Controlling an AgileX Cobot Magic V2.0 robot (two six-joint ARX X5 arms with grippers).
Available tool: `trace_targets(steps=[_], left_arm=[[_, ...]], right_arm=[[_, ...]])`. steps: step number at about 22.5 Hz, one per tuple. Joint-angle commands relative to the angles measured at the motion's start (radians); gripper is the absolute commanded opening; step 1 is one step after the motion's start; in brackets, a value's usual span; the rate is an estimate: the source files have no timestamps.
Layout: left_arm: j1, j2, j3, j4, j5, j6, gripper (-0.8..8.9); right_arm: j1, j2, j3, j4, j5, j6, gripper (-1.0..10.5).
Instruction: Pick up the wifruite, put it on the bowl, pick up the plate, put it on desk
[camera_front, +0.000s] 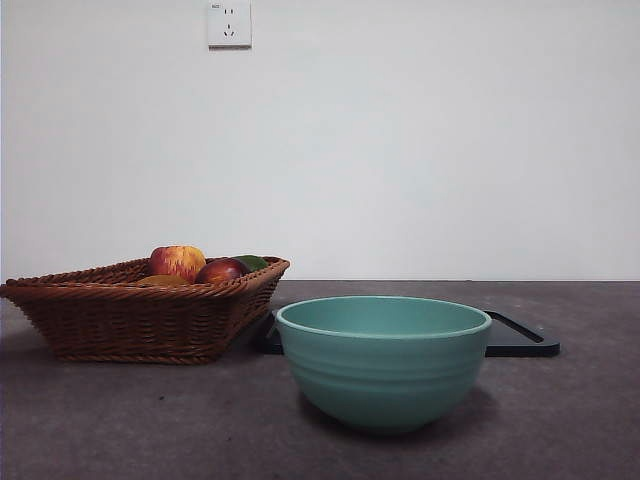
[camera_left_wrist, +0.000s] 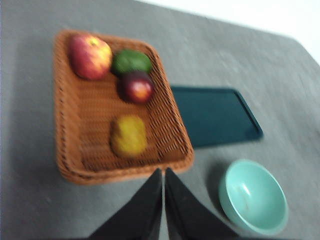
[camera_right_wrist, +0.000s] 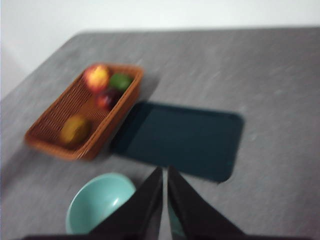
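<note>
the thing i was after, the small oval wifruite (camera_left_wrist: 128, 135) with its dull yellow-brown skin, lay in the woven brown wicker basket (camera_left_wrist: 75, 165), alone in the end of it nearest my left gripper (camera_left_wrist: 163, 175). it sat apart from the red-yellow apple (camera_left_wrist: 90, 56), the green fruit (camera_left_wrist: 131, 62) and the dark red fruit (camera_left_wrist: 135, 87) bunched at the far end. in the left wrist view the fruit's long axis seemed to run roughly along the basket's length, though the blur made me unsure.

my left gripper hung high above the dark grey mottled desk (camera_left_wrist: 30, 200), just outside the basket's near rim, with the wifruite a little ahead of it. its two black jaws were pressed together, holding nothing. i judged this arm the nearer one for the pick.

my right gripper (camera_right_wrist: 165, 175) was also raised, jaws closed and empty, short of the flat dark rectangular tray (camera_right_wrist: 185, 137), with the round teal-green ceramic bowl (camera_right_wrist: 97, 202) close beside it. the bowl stood empty on the desk, in front of the tray and well apart from the fruit.

neither arm showed in the front view.
</note>
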Motion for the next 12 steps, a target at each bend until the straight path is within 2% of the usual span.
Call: trace_targets(steps=[1, 7, 12], left_arm=[[-0.039, 0.048, 0.064, -0.060, 0.027, 0.060, 0.10], [-0.126, 0.081, 0.101, -0.166, 0.084, 0.106, 0.09], [-0.134, 0.081, 0.101, -0.173, 0.084, 0.105, 0.09]], right_arm=[[0.042, 0.073, 0.071, -0.086, -0.011, -0.094, 0.1], [0.193, 0.146, 0.113, -0.225, -0.013, -0.175, 0.1], [0.256, 0.150, 0.113, -0.237, -0.013, -0.177, 0.1]])
